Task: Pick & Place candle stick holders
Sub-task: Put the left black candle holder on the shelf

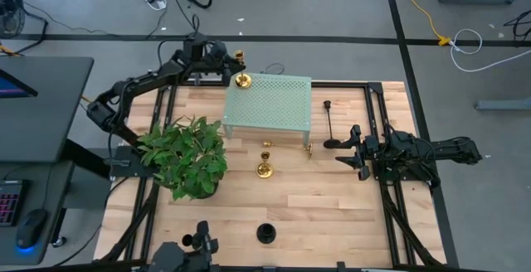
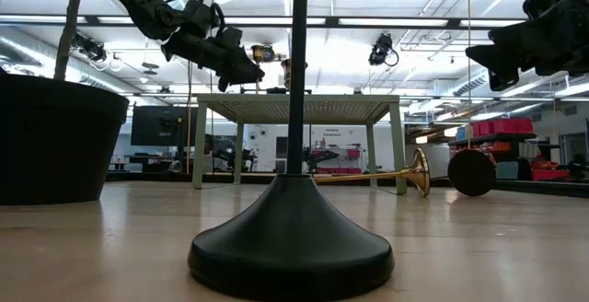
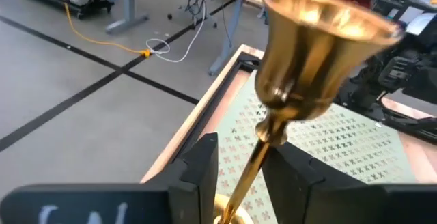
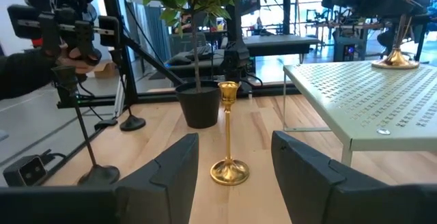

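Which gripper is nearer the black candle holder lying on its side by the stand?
Right. The right gripper sits open just beside the fallen black holder on the table's right side; the left gripper is across the green stand, opening around a gold holder.

Both arms are dark, built from jointed black segments. Each hand, the left hand (image 1: 229, 71) and the right hand (image 1: 355, 149), has two flat black fingers (image 4: 167, 176) with angled edges.
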Motion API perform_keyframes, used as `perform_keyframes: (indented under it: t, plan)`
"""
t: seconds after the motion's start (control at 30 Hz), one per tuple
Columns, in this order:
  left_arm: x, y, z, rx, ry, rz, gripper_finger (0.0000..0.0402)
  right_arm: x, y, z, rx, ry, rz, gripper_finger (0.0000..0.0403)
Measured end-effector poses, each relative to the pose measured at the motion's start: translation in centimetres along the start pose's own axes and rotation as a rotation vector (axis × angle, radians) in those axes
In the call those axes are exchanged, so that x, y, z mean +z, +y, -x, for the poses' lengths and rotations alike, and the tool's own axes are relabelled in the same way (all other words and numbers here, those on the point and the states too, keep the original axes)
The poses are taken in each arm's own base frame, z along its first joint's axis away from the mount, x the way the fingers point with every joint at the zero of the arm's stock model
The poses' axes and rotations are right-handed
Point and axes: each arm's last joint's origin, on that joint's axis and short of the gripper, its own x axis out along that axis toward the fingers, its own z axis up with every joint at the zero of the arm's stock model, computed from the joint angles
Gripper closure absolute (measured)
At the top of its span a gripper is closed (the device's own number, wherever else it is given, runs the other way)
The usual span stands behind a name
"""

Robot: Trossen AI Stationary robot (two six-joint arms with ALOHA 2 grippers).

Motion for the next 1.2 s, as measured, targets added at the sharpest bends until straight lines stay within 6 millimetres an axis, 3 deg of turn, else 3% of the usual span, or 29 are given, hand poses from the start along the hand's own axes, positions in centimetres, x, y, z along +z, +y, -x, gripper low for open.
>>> perform_keyframes:
  t: [0.13,0.7,1.2]
  plan:
    - [0.3,-0.3,0.3,-0.054,-0.009,-0.007,0.0268,0.5,0.0,0.0,-0.002,-0.052,0.07,0.0218]
    - [3.2,-2.2,3.4,-0.036,-0.116,-0.126,0.0259,1.4,0.1,0.1,0.008,-0.147,0.03,0.0218]
    - [3.5,-2.3,3.7,0.023,-0.125,-0.129,0.0259,2.4,0.1,0.3,0.014,-0.249,0.008,0.0218]
